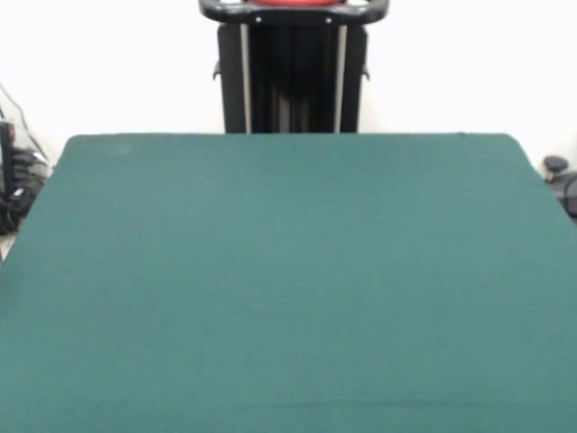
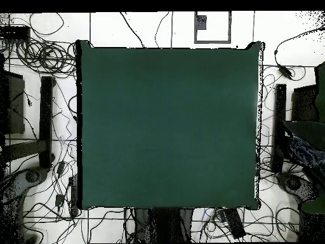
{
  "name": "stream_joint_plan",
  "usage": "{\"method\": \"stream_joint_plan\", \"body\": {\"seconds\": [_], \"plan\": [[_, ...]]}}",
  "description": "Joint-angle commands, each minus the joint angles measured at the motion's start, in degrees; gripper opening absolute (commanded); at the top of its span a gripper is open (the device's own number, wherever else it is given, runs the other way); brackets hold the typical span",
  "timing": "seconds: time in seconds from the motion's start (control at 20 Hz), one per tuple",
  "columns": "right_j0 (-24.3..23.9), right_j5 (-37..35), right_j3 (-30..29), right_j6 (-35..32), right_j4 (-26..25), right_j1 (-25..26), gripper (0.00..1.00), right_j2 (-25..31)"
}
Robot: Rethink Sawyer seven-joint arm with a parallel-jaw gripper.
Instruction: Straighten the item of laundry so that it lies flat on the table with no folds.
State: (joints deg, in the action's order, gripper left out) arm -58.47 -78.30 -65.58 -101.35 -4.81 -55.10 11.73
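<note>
The table (image 1: 288,289) shows its flat dark green top in the front view, and the overhead view shows the table (image 2: 168,127) whole. The item of laundry is out of view in both. My gripper appears in neither view. Only a strip of the red and black arm (image 1: 293,7) sits at the top edge of the front view, above the black pedestal (image 1: 290,77).
Tangled cables (image 2: 44,51) cover the white floor around the table. Black stands (image 2: 46,121) flank its left and right sides (image 2: 279,127). A dark shape with a bluish patch (image 2: 310,152) sits off the table's right edge; I cannot tell what it is.
</note>
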Motion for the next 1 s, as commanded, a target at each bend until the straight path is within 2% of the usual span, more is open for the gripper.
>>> {"method": "stream_joint_plan", "body": {"seconds": [0.05,1.0], "plan": [[0.07,-5.11,-0.9,14.5,-6.13,-2.02,0.0,1.72],[0.47,0.74,-8.55,9.33,-5.35,-6.33,0.0,1.46]]}}
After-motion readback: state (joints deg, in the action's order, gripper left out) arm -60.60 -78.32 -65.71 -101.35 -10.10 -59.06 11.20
